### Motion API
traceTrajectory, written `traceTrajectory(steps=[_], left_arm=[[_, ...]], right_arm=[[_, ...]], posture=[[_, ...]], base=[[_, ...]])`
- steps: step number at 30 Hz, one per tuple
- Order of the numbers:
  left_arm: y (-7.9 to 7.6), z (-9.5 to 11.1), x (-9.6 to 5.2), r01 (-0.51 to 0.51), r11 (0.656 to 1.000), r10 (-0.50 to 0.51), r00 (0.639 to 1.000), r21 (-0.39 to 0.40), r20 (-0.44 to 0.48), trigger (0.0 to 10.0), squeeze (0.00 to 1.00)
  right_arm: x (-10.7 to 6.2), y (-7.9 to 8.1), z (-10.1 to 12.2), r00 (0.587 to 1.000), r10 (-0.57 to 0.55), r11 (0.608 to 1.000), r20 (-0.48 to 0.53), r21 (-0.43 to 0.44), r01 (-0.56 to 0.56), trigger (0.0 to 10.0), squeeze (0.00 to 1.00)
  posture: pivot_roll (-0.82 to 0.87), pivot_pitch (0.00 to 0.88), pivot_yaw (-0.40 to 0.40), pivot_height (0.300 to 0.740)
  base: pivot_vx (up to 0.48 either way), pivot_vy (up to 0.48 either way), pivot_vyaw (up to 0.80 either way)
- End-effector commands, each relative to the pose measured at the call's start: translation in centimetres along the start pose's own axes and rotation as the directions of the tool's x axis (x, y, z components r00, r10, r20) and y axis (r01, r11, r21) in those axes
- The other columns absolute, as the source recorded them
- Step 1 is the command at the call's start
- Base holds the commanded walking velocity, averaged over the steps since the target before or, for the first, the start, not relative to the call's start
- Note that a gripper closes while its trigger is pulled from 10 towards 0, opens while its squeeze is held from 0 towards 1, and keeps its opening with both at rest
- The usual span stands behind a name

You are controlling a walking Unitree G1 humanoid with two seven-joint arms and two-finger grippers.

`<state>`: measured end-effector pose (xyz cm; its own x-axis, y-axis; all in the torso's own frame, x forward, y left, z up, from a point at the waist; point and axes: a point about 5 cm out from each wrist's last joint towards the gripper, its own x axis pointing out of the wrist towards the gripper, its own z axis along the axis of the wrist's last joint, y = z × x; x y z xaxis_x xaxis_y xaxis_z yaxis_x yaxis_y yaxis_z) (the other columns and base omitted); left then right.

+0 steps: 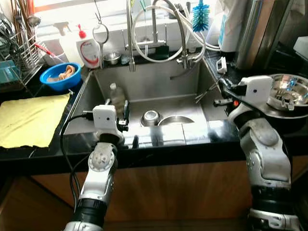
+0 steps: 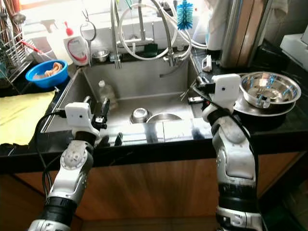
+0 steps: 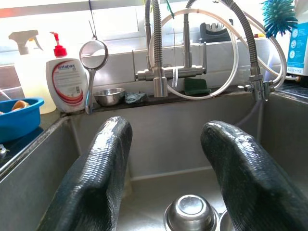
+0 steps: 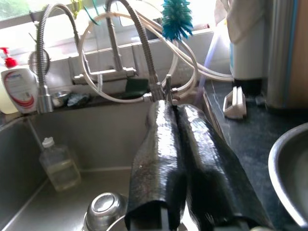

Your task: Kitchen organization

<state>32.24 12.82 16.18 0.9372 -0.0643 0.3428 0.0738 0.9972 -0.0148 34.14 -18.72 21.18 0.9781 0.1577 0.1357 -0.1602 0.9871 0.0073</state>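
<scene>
Black stone counter (image 1: 29, 153) wraps around a deep stainless steel sink (image 1: 144, 79) under a bright window, with coiled chrome spring faucets (image 1: 159, 29) rising behind the basin. Inside the sink, a small upturned steel bowl (image 1: 150, 117) sits beside the rim of a larger steel dish (image 1: 175, 120), and a clear plastic bottle with a white cap (image 1: 116, 95) stands near the basin's left wall.

The left gripper (image 3: 163, 173) hangs over the sink's front left edge, its two black fingers (image 3: 98, 178) spread well apart and holding nothing, with the small bowl below them. The right gripper (image 4: 177, 144) reaches over the sink's right edge, its fingers pressed together and holding something thin and metallic. Just beside the right arm, a wide shiny steel mixing bowl (image 2: 269, 89) rests on the counter.

On the left counter lie a yellow cloth (image 1: 31, 118) and a blue plastic bowl (image 1: 60, 76), near a white soap dispenser with a red pump (image 1: 88, 48). A blue bottle brush (image 1: 200, 15) stands behind the taps.
</scene>
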Motion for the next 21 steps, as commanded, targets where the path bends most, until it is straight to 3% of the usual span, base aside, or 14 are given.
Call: traceTrajectory(steps=[1, 21], left_arm=[[0.3, 0.2, 0.2, 0.005, 1.0, -0.005, 1.0, 0.029, 0.009, 10.0, 0.0], [0.0, 0.1, -0.1, 0.027, 0.999, -0.027, 1.0, 0.024, 0.001, 10.0, 0.0]], right_arm=[[0.4, 0.3, -0.6, 0.999, 0.03, 1.0, -0.022, 0.004, -0.03, 10.0, 0.0], [0.7, -0.4, -3.9, 0.985, -0.023, 0.999, -0.172, -0.028, 0.018, 10.0, 0.0]], posture=[[-0.26, 0.0, 0.113, 0.74], [-0.25, 0.0, 0.112, 0.74]], base=[[0.0, 0.0, 0.0], [0.0, 0.0, 0.0]])
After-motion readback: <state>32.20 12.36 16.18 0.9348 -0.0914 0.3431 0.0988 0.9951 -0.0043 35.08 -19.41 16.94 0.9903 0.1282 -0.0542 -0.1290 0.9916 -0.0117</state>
